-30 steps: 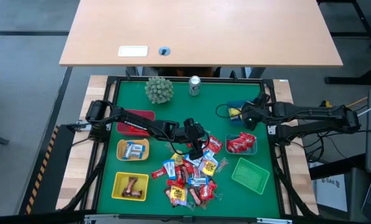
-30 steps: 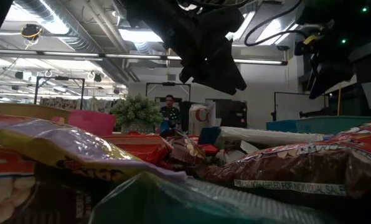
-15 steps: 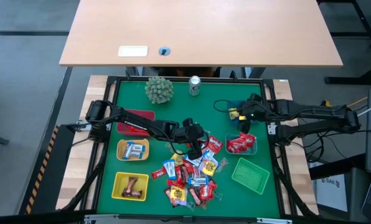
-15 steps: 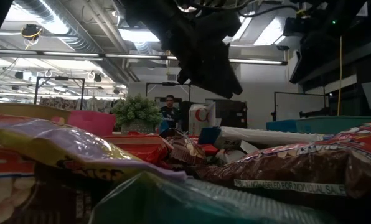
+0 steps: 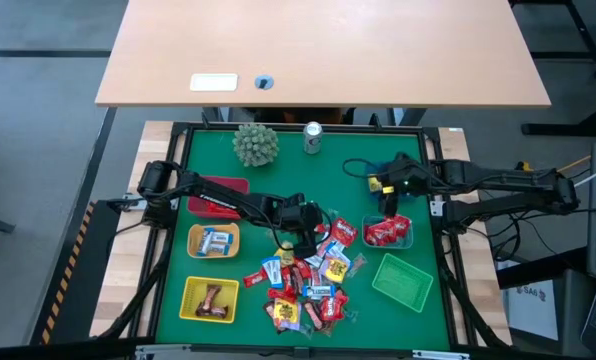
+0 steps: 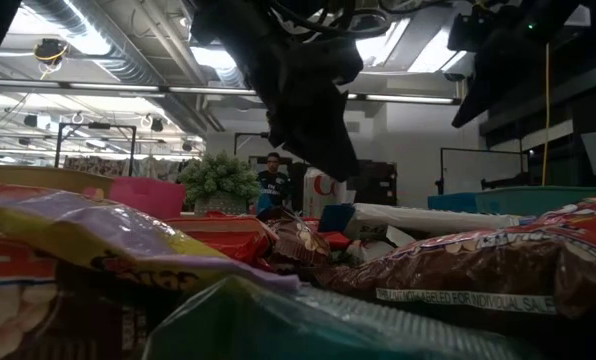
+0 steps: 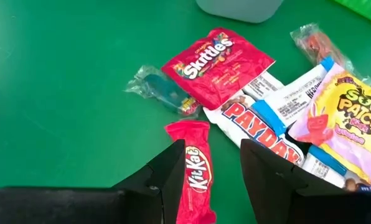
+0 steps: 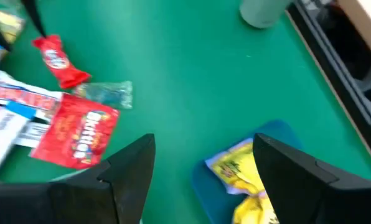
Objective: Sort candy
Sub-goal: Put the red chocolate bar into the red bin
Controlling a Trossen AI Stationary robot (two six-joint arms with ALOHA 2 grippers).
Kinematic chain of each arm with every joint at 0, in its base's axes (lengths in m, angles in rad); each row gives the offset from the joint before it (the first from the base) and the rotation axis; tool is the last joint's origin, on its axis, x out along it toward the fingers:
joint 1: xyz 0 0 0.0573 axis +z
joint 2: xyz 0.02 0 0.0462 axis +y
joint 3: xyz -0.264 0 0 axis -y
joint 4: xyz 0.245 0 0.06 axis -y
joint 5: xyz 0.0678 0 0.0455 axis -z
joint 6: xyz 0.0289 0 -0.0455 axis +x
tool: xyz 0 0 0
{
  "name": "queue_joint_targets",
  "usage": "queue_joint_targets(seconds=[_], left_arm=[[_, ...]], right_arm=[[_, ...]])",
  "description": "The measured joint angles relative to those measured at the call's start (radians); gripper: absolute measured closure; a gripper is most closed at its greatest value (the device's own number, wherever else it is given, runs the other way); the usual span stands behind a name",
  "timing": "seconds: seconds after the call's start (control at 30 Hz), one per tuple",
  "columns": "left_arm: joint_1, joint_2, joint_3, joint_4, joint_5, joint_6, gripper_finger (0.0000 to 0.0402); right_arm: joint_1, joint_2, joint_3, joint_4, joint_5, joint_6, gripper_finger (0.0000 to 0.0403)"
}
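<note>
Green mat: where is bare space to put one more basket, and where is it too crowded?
Bare mat lies between the spiky green ball, the silver can and the red basket. The candy pile crowds the front middle.

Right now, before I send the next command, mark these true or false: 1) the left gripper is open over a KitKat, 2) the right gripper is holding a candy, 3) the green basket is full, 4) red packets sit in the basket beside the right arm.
1) True: the left gripper is open, its fingers either side of the red KitKat.
2) False: the right gripper is open and empty above the blue basket with yellow candy.
3) False: the green basket looks empty.
4) True: the clear basket holds red packets.
</note>
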Motion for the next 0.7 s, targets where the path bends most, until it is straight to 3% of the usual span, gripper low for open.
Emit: queue_joint_targets(seconds=[0.33, 0.7], left_arm=[[0.000, 0.069, 0.000, -0.001, -0.011, -0.001, 0.0259], [0.020, 0.116, 0.000, -0.026, -0.012, 0.000, 0.0259]], right_arm=[[0.000, 0.000, 0.000, 0.084, -0.089, 0.002, 0.0133], [0.000, 0.000, 0.000, 0.093, -0.091, 0.002, 0.0133]])
